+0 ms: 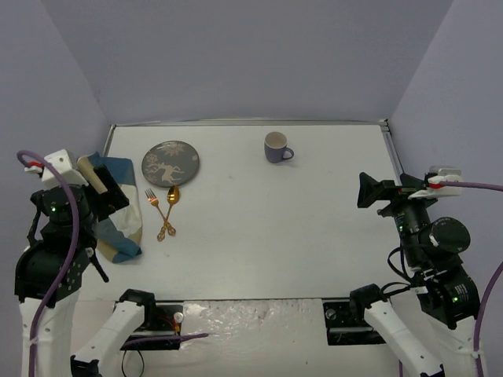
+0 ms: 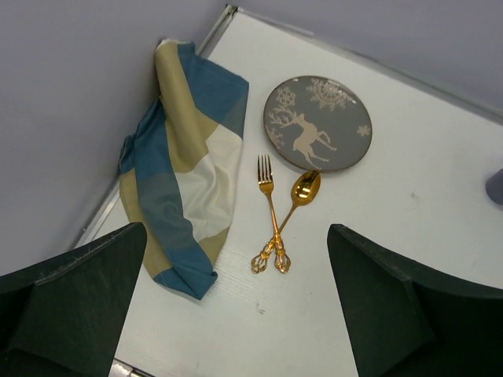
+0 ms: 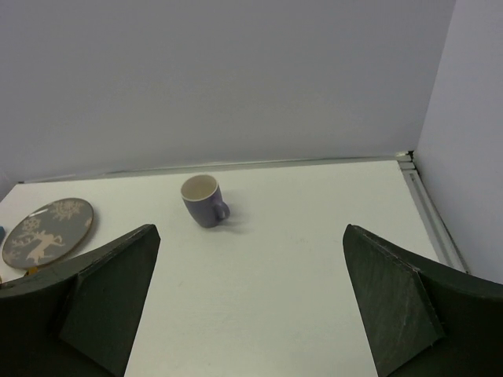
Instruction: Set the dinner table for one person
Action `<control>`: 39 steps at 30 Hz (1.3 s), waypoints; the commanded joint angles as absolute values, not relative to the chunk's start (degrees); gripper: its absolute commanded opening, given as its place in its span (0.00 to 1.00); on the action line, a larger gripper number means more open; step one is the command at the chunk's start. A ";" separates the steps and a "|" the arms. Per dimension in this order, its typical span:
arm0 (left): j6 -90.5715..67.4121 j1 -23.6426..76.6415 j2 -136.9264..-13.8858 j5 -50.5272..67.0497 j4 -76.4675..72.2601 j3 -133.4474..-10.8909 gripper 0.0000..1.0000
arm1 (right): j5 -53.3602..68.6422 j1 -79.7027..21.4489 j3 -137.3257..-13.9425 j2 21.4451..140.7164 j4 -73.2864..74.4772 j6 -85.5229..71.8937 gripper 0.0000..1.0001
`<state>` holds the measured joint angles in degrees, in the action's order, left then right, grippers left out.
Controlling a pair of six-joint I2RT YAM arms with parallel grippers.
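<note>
I see the left jaws and right jaws wide apart, empty. The bench (image 1: 314,236) lies beneath both arms, bearing cloth (image 1: 126,224), plate (image 1: 170,162), crossed fork (image 1: 155,203) and spoon (image 1: 172,196) at left, mug (image 1: 277,147) at back.

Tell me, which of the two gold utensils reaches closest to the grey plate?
The gold spoon: its bowl lies right at the rim of the reindeer plate, while the gold fork stops short, nearer the checked cloth.
</note>
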<state>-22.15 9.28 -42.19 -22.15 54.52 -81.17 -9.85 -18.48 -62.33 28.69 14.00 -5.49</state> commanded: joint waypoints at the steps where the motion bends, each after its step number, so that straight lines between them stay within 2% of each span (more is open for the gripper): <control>1: -26.68 9.36 -51.09 -22.67 54.40 -78.21 0.97 | -3.78 -18.72 -59.77 32.80 10.15 -9.95 1.00; 5: -29.50 7.84 -57.25 -24.98 48.62 -70.84 0.97 | 3.02 -18.72 -57.53 35.35 10.11 -12.20 1.00; 9: -30.36 -0.75 -64.04 -19.38 38.75 -64.12 0.97 | 8.04 -18.72 -56.56 37.93 10.17 -12.56 1.00; 13: -30.50 -8.29 -71.78 -18.97 30.92 -61.82 0.97 | 9.42 -18.72 -55.89 38.51 10.19 -12.91 1.00; 23: -29.28 -16.60 -97.91 -11.71 24.08 -73.77 0.96 | 10.98 -18.81 -54.76 37.53 10.54 -12.31 1.00; 28: -28.02 -17.33 -104.84 -12.52 24.51 -80.01 0.86 | 11.88 -18.79 -55.04 36.71 11.60 -11.64 1.00; 31: -27.39 -17.49 -108.09 -13.02 24.69 -81.43 0.72 | 11.55 -18.72 -55.12 36.12 12.56 -11.22 1.00; 33: -26.81 -17.63 -109.02 -13.45 25.12 -82.07 0.55 | 11.05 -18.72 -55.20 36.05 12.99 -10.93 1.00; 36: -24.67 -17.67 -109.40 -13.70 25.71 -82.83 0.24 | 10.72 -18.79 -55.46 36.21 13.36 -10.90 1.00; 37: -24.00 -17.67 -109.32 -13.97 26.71 -83.25 0.10 | 10.72 -18.72 -55.47 36.22 13.35 -10.89 1.00; 38: -23.95 -17.67 -109.05 -14.00 26.85 -83.55 0.09 | 10.70 -18.72 -55.55 36.31 13.27 -10.81 1.00; 39: -23.54 -17.67 -108.04 -14.20 28.07 -84.11 0.04 | 10.44 -18.72 -55.55 36.41 13.27 -10.75 1.00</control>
<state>-25.86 -17.20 -111.57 -12.68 26.99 -79.91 10.52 -18.48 -54.78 35.83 15.78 -11.70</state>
